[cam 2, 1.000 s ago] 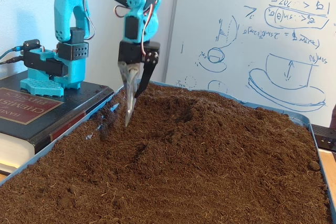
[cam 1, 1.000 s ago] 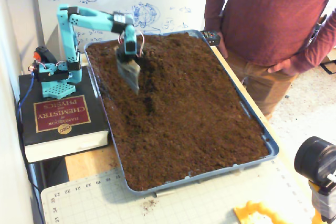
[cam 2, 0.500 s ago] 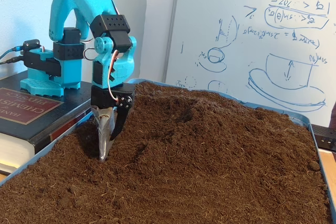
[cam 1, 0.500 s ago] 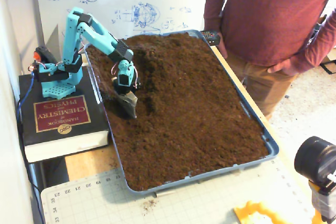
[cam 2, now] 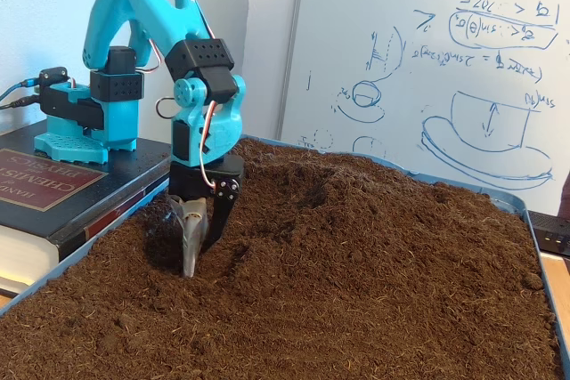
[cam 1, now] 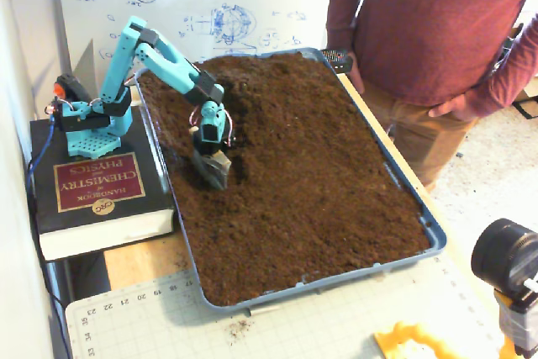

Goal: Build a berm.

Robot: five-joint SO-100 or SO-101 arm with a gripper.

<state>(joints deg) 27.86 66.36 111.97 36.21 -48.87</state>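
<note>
A blue tray point(cam 1: 430, 226) holds dark brown soil. The berm point(cam 1: 252, 81) is a rounded rise of soil toward the tray's far end, and it shows as a hump point(cam 2: 356, 186) in a fixed view. My gripper point(cam 1: 214, 174) points down at the tray's left side, shut on a metal scoop point(cam 1: 213, 166). The scoop point(cam 2: 191, 233) has its tip pushed into the soil in front of the berm's left end, and a dark hollow lies just left of my gripper point(cam 2: 192, 260).
My arm's base stands on a thick book point(cam 1: 97, 187) left of the tray. A person point(cam 1: 429, 31) stands at the tray's far right corner. A whiteboard point(cam 2: 427, 68) backs the scene. A cutting mat point(cam 1: 168, 325) and a camera point(cam 1: 508, 262) sit at the front.
My arm came down from above the soil. The scoop moved toward the tray's front, sank its tip into the soil, then shifted slightly toward the tray's middle.
</note>
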